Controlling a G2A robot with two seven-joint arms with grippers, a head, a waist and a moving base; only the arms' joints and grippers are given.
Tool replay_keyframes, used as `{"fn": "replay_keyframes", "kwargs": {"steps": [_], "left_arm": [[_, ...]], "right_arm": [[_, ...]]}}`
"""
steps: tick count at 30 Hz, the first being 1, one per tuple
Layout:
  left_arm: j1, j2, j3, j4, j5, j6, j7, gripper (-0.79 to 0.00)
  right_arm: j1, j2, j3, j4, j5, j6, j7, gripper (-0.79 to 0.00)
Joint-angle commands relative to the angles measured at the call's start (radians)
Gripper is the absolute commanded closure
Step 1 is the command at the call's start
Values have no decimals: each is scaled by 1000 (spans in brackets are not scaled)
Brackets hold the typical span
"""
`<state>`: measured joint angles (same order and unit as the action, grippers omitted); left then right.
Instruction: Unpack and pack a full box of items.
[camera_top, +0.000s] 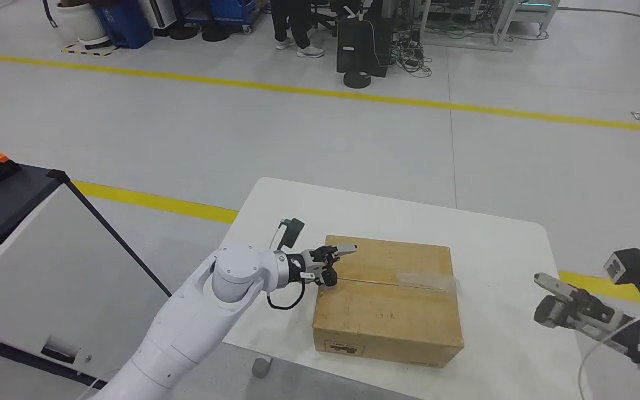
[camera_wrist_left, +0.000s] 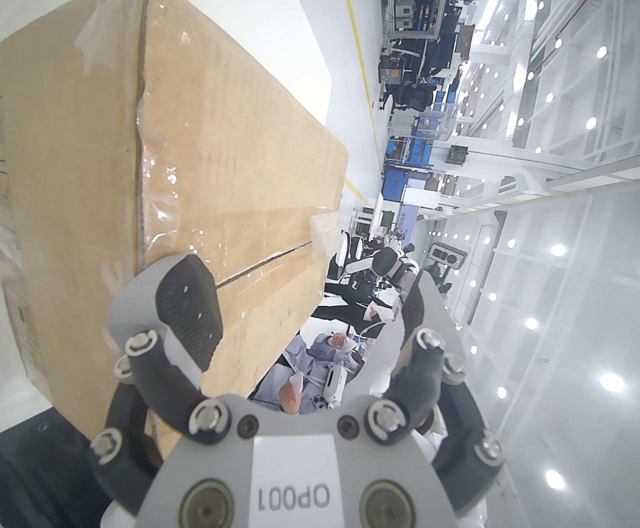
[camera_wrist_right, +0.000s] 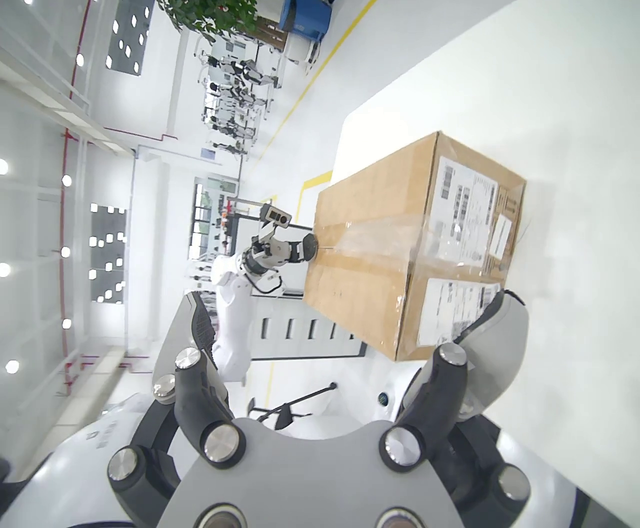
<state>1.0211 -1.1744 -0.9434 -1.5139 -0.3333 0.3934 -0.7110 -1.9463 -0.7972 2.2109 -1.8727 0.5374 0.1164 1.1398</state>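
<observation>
The right gripper (camera_top: 543, 297) hangs near the right edge of the table (camera_top: 500, 245), jaws spread and empty, well apart from the box (camera_top: 390, 305). The left gripper (camera_top: 335, 263), jaws also spread and empty, sits at the left end of the box's taped seam (camera_top: 390, 281). The box rests closed mid-table.

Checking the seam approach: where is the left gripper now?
In the top view the left gripper sits at the left end of the cardboard box, fingers open at its taped centre seam, above the white table.

Grey floor (camera_top: 300, 130), yellow lines (camera_top: 330, 93); white table (camera_top: 500, 250); black-framed cabinet (camera_top: 60, 250) alongside; bright ceiling lights (camera_wrist_left: 557, 250).
</observation>
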Motion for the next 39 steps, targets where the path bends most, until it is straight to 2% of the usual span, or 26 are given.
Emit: {"fn": "replay_keyframes", "kwargs": {"steps": [1, 6, 8, 13, 15, 39], "left_arm": [[0, 0, 0, 0, 0, 0, 0, -785], [0, 0, 0, 0, 0, 0, 0, -785], [0, 0, 0, 0, 0, 0, 0, -785], [0, 0, 0, 0, 0, 0, 0, -785], [0, 0, 0, 0, 0, 0, 0, -785], [0, 0, 0, 0, 0, 0, 0, -785]], "right_arm": [[31, 10, 5, 59, 13, 68, 90, -785], [170, 48, -86, 243, 5, 200, 320, -785], [230, 64, -156, 326, 1, 172, 392, -785], [326, 111, -332, 441, 71, 155, 396, -785], [338, 133, -381, 467, 106, 111, 396, -785], [339, 141, -391, 476, 109, 90, 396, -785]]}}
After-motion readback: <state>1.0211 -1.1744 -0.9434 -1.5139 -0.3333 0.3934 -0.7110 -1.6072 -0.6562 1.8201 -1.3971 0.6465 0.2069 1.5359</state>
